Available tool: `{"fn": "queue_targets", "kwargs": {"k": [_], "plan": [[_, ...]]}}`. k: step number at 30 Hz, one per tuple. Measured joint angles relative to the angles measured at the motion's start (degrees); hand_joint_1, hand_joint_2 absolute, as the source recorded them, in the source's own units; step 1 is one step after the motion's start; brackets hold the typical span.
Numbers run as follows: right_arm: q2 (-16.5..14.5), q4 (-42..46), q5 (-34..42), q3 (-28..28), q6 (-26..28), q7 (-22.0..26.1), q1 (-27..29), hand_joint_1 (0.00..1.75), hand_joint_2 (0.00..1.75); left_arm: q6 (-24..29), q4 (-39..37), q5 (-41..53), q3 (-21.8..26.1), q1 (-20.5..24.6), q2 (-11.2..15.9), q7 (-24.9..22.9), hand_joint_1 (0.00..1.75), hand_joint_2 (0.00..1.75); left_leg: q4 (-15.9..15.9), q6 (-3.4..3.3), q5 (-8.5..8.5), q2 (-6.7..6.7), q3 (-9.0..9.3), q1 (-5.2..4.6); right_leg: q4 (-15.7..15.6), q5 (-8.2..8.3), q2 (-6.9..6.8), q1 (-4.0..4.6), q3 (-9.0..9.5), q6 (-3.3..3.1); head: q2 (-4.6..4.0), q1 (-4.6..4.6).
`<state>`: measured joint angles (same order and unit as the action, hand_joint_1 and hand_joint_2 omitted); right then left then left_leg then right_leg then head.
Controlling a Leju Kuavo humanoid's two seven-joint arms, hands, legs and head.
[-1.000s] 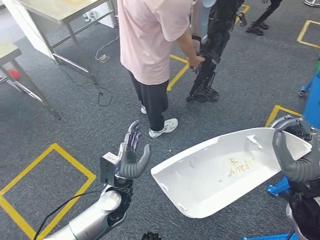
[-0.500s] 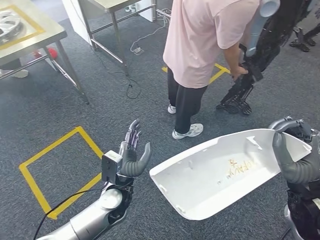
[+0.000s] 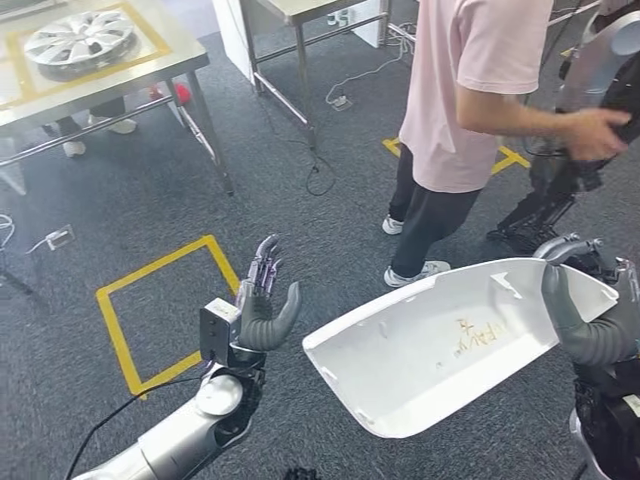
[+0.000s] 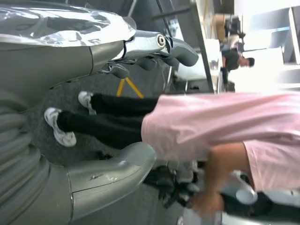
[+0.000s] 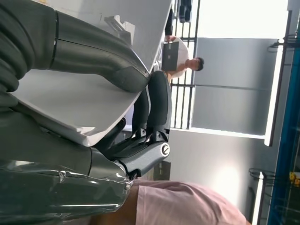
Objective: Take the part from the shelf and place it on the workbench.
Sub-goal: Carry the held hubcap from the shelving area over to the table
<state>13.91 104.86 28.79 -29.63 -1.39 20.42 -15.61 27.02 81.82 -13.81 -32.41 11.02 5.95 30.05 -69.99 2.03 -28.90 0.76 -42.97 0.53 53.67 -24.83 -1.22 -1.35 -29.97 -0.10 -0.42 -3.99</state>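
The part [image 3: 445, 345], a long white panel, is gripped at one end by the right hand [image 3: 592, 325] and carried above the carpet; pickup is judged done, placement outstanding. The left hand [image 3: 260, 305] is held spread, holding nothing. Between robot and workbench [image 3: 173, 50] edge, a person [image 3: 468, 120] stands close to the path.

The person [image 3: 468, 110] in the pink shirt is being cut off above the shoulders by the head view's top edge. The right hand [image 3: 596, 335] is hiding the white part's [image 3: 445, 345] far end.
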Motion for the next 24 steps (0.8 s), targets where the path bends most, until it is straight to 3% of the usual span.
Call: {"fn": "queue_targets", "kwargs": {"k": [1, 2, 3, 5, 7, 9, 10, 12, 14, 15, 16, 17, 18, 20, 22, 23, 24], "plan": [[0.00, -0.05, 0.00, 0.00, 0.01, -0.01, 0.07, 1.75, 1.75, 0.00, -0.03, 0.00, 0.00, -0.10, 0.01, -0.03, 0.00, 1.75, -1.30, 0.08, 0.02, -0.27, -0.71, 0.10, 0.00, -0.06, -0.79, 0.04, 0.00, -0.02, 0.00, -0.02], [-0.01, -0.10, 0.00, -0.01, 0.01, -0.01, 0.12, 1.75, 1.75, 0.00, -0.05, -0.01, 0.00, -0.16, 0.01, -0.07, 0.00, 1.75, -0.11, 0.09, 1.11, -0.50, -0.10, 0.15, 0.01, -0.13, -1.54, 0.05, 0.05, 0.01, 0.00, -0.11], [-0.01, -0.13, -0.01, -0.02, -0.01, -0.01, 0.17, 1.75, 1.75, 0.00, -0.07, 0.00, 0.00, -0.17, 0.02, -0.11, 0.00, 1.75, 3.32, -0.01, 2.95, -0.94, 1.73, 0.16, 0.01, -0.23, -2.23, 0.05, 0.16, 0.11, 0.00, -0.22], [-0.02, -0.14, -0.01, -0.01, -0.04, -0.02, 0.22, 1.75, 1.75, 0.01, -0.08, 0.01, 0.00, -0.08, -0.01, -0.23, 0.00, 1.75, 12.08, -0.54, 6.18, -3.33, 6.52, -0.16, 0.04, -0.57, -3.48, 0.31, 0.47, 0.54, 0.00, -0.51], [-0.03, -0.14, -0.04, -0.01, -0.07, -0.12, 0.24, 1.75, 1.75, 0.02, -0.08, 0.03, 0.00, 0.01, -0.06, -0.32, 0.00, 1.75, 16.23, -1.23, 7.07, -4.52, 8.67, -0.61, 0.06, -0.95, -4.49, 0.67, 0.76, 1.11, 0.00, -0.37], [-0.05, -0.14, -0.09, -0.03, -0.12, -0.27, 0.25, 1.75, 1.75, 0.06, -0.07, 0.04, 0.00, -0.06, -0.05, -0.40, 0.00, 1.75, 16.35, -1.86, 6.98, -3.19, 8.62, -0.77, 0.00, -1.28, -5.51, 0.72, 1.12, 1.69, 0.00, -0.04], [-0.06, -0.14, -0.11, -0.04, -0.14, -0.33, 0.24, 1.75, 1.75, 0.08, -0.06, 0.05, 0.00, -0.11, -0.05, -0.45, 0.00, 1.75, 16.44, -2.15, 7.00, -2.58, 8.71, -0.65, 0.29, -1.72, -5.16, 0.59, 1.13, 2.01, 0.00, 0.02], [-0.09, -0.15, -0.15, -0.02, -0.16, -0.43, 0.25, 1.75, 1.75, 0.14, -0.04, 0.13, 0.00, -0.09, -0.09, -0.57, 0.00, 1.75, 16.66, -2.78, 7.13, -1.36, 8.97, -0.26, 4.00, -4.19, -2.56, 0.29, -0.36, 2.46, 0.00, 0.38], [-0.10, -0.22, -0.16, -0.01, -0.16, -0.50, 0.49, 1.75, 1.75, 0.17, -0.03, 0.19, 0.00, -0.13, -0.16, -0.66, 0.00, 1.75, 16.67, -3.13, 7.11, -0.08, 9.05, -0.18, 12.31, -8.05, 0.24, 0.21, -4.28, 2.62, 0.00, 0.88], [-0.10, -0.28, -0.16, -0.01, -0.16, -0.54, 0.70, 1.75, 1.75, 0.17, -0.03, 0.20, 0.00, -0.23, -0.20, -0.67, 0.00, 1.75, 16.65, -3.19, 7.10, 0.70, 9.06, -0.21, 16.23, -9.30, 0.74, 0.23, -6.29, 2.67, 0.00, 0.99], [-0.10, -0.35, -0.16, -0.02, -0.16, -0.55, 0.88, 1.75, 1.75, 0.18, -0.03, 0.20, 0.00, -0.34, -0.22, -0.69, 0.00, 1.75, 16.62, -3.20, 7.08, 1.52, 9.09, -0.24, 18.24, -9.44, 0.95, 0.25, -7.52, 2.67, 0.00, 1.03], [-0.10, -0.42, -0.17, -0.03, -0.16, -0.55, 1.01, 1.75, 1.75, 0.18, -0.03, 0.19, 0.00, -0.44, -0.24, -0.70, 0.00, 1.75, 16.57, -3.18, 7.05, 2.38, 9.16, -0.25, 17.85, -8.34, 1.07, 0.24, -7.68, 2.61, 0.00, 1.04], [-0.10, -0.48, -0.17, -0.03, -0.16, -0.55, 1.06, 1.75, 1.75, 0.18, -0.03, 0.19, 0.00, -0.50, -0.27, -0.72, 0.00, 1.75, 16.50, -3.13, 7.01, 3.25, 9.26, -0.24, 15.19, -6.25, 1.28, 0.21, -6.78, 2.48, 0.00, 1.04], [-0.10, -0.55, -0.17, -0.03, -0.16, -0.55, 1.05, 1.75, 1.75, 0.17, -0.04, 0.19, 0.00, -0.53, -0.35, -0.74, 0.00, 1.75, 16.29, -2.86, 6.87, 4.84, 9.30, -0.22, 6.84, -1.79, 3.77, -0.02, -3.46, 2.15, 0.00, 1.10], [-0.12, -0.62, -0.17, -0.02, -0.16, -0.58, 1.12, 1.75, 1.75, 0.17, -0.04, 0.19, -0.01, -0.51, -0.42, -0.75, 0.00, 1.75, 15.98, -2.29, 6.96, 6.31, 8.73, -0.04, 1.77, -0.41, 6.42, -0.21, -1.21, 1.96, 0.00, 1.17], [-0.12, -0.66, -0.17, -0.02, -0.18, -0.63, 1.16, 1.75, 1.75, 0.17, -0.04, 0.18, -0.01, -0.56, -0.42, -0.75, 0.00, 1.75, 15.96, -1.90, 7.15, 7.08, 8.36, 0.10, 1.32, -0.70, 6.75, -0.18, -0.87, 1.87, 0.00, 1.20], [-0.15, -0.67, -0.18, -0.02, -0.20, -0.68, 1.16, 1.75, 1.75, 0.17, -0.03, 0.17, -0.02, -0.62, -0.41, -0.75, 0.00, 1.75, 15.96, -1.50, 7.36, 7.87, 8.07, 0.21, 1.01, -0.71, 6.12, -0.14, -0.60, 1.73, 0.00, 1.16]]}}
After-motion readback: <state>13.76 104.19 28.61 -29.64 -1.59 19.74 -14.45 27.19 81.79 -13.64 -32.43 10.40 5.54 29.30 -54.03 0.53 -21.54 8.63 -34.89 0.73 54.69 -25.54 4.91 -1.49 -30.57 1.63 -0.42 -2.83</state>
